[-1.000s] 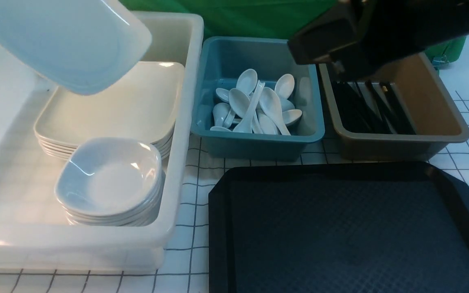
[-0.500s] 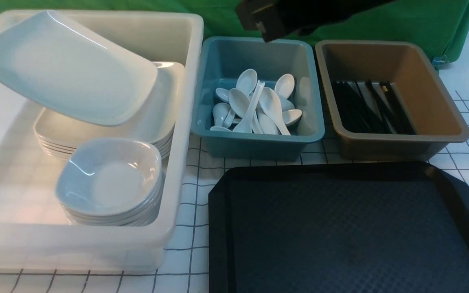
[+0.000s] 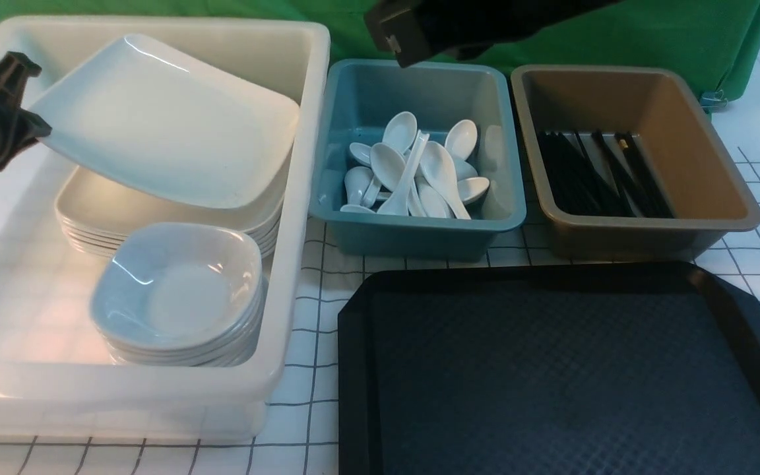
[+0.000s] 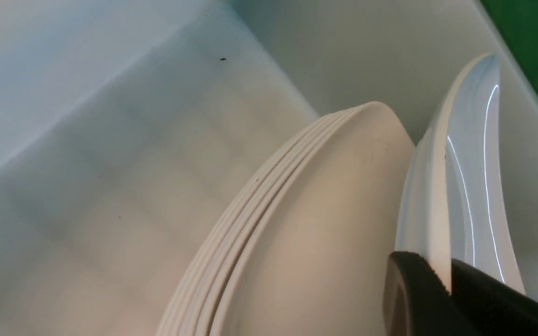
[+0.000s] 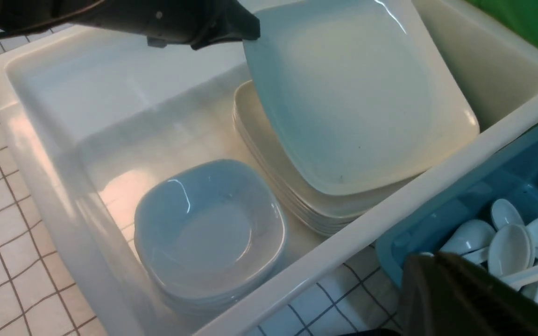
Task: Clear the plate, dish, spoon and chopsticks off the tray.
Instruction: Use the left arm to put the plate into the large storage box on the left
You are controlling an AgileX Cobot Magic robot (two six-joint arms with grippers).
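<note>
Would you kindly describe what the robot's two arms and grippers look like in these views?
Both are matte black throughout. The left gripper is a knobbly black moulded-plastic piece; its fingers are thick, with rounded tips. The right arm shows as a blocky black housing with a small pale mark near its end. The right gripper looks dark and smooth-sided. No lettering shows.

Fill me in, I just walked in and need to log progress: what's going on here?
The left end effector grips the plate by one edge, holding it tilted over the stack of plates inside the white tub; whether its low edge touches the stack is unclear. The right end effector is shut and empty, raised near the teal tub of spoons. Chopsticks lie in the brown tub. The visible part of the tray holds nothing.
</note>
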